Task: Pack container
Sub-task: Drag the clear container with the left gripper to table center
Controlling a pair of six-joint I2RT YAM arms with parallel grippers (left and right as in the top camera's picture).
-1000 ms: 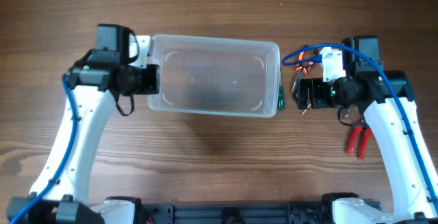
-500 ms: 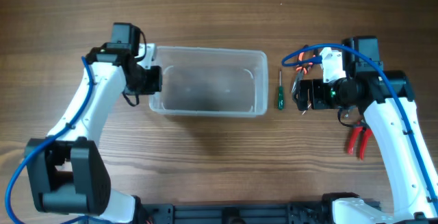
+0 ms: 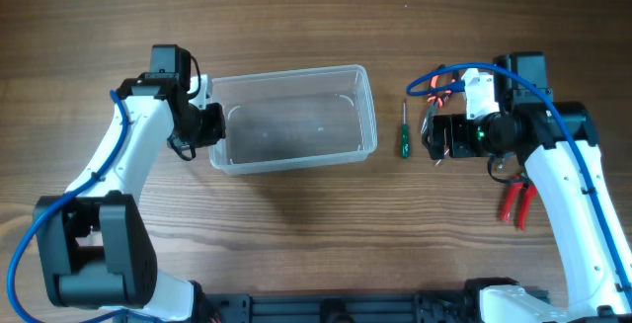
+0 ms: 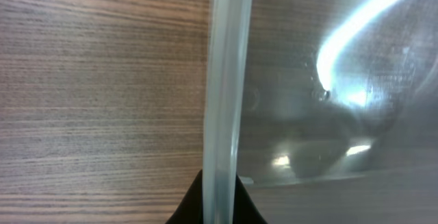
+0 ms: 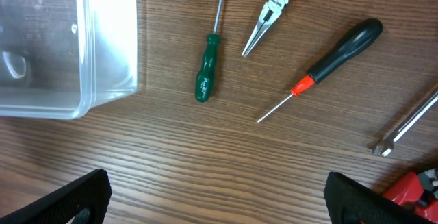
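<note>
One clear container (image 3: 291,116) sits left of centre on a wooden table (image 3: 316,17), open side up, its long axis running left to right with the right end angled slightly toward the top of the frame. The left gripper (image 3: 211,125) is clamped tight on the rim of its left short wall, while the right gripper (image 3: 441,137) hangs spread wide and empty at centre right. Nearby lie two screwdrivers, a green screwdriver (image 5: 207,70) and a black-handled screwdriver (image 5: 339,49), and two pairs of pliers, orange-handled pliers (image 5: 274,5) and red-handled pliers (image 3: 516,202).
</note>
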